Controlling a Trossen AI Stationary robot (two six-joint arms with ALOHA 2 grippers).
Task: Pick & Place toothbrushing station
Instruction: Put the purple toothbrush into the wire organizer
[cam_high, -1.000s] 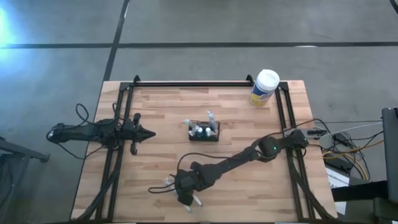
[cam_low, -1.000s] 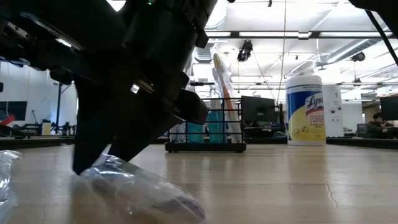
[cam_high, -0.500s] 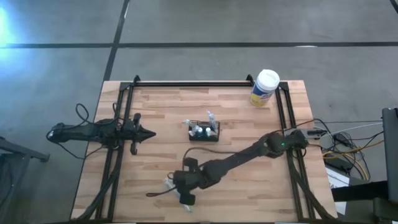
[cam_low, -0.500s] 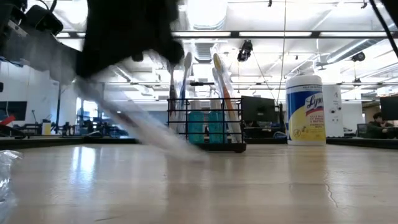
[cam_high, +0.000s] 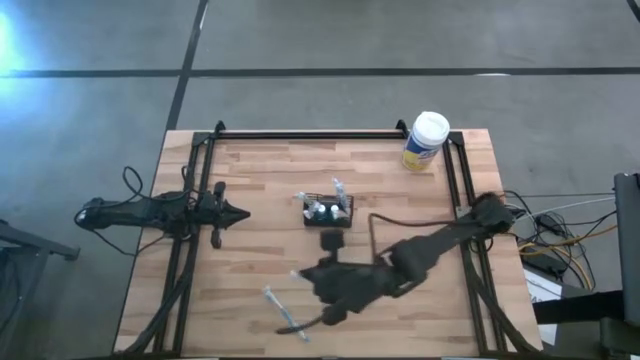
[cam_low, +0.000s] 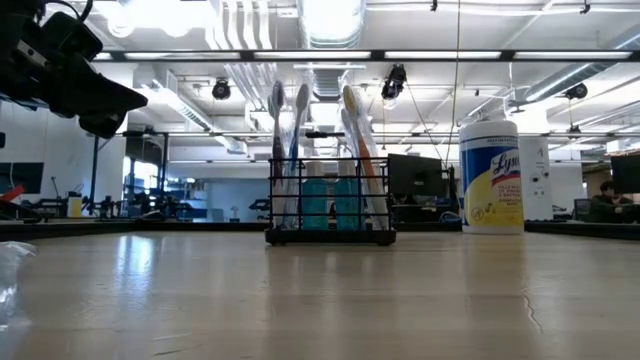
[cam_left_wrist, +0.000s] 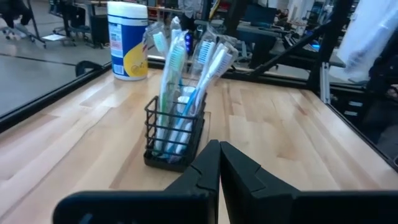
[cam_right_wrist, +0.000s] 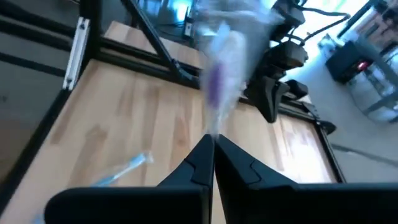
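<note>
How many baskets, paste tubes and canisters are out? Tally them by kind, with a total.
Basket: 1
Paste tubes: 2
Canister: 1
Total: 4

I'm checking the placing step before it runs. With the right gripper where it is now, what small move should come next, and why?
Probably carry the wrapped toothbrush across to above the basket. The right gripper is shut on its end, lifted off the table, and the basket stands farther back at the table's middle with brushes upright in it.
</note>
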